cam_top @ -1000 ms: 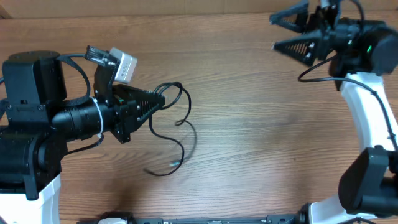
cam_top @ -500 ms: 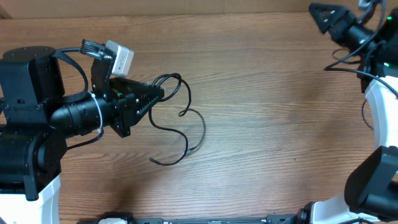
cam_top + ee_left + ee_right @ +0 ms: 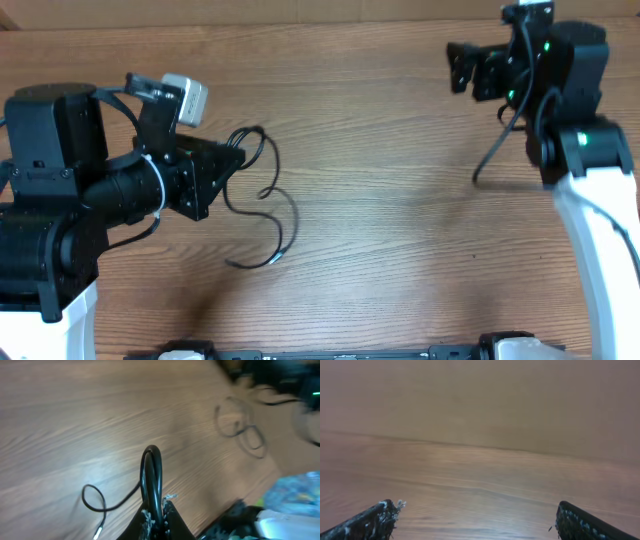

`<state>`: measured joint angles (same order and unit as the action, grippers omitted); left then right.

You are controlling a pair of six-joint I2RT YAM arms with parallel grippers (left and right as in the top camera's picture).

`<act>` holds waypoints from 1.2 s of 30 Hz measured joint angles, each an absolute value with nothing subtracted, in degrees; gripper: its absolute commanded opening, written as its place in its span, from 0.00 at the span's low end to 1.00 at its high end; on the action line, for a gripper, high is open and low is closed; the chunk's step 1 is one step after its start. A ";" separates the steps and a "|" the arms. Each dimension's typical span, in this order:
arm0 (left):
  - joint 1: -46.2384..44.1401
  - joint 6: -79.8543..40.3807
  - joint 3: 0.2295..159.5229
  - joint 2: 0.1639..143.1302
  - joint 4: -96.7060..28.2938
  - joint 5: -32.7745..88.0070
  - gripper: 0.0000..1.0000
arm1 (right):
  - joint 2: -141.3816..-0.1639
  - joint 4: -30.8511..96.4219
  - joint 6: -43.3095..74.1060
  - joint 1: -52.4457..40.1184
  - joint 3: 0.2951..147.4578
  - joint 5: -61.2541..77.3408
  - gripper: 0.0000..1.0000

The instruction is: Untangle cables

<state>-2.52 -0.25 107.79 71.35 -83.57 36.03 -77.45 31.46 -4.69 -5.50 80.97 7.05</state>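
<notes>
Brown wood-grain tabletop (image 3: 400, 250) is filling the overhead view, with one arm working at each side. At the left, the left gripper (image 3: 240, 160) is pinching a thin black flexible cord (image 3: 275, 178) between closed jaws. The cord is arching up in a small loop just beyond the fingertips, then curling back down above the wood. From there its long axis is running away from the claw toward the near table edge, ending in a small pale plug tip (image 3: 278, 257) that is hanging in the air and pointing at the left arm's side. In the left wrist view the pinched loop is standing upright above the jaws. At the far right, the right gripper (image 3: 462, 68) is hanging spread wide, well apart from the cord and gripping nothing.
</notes>
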 measured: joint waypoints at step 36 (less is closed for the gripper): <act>-31.90 -1.63 107.83 72.36 -87.88 30.09 0.10 | -62.04 58.98 -12.51 -18.26 81.01 42.35 0.56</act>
<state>-31.90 -1.63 107.83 72.36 -87.88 30.09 -62.04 58.98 -12.51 -18.26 81.01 42.35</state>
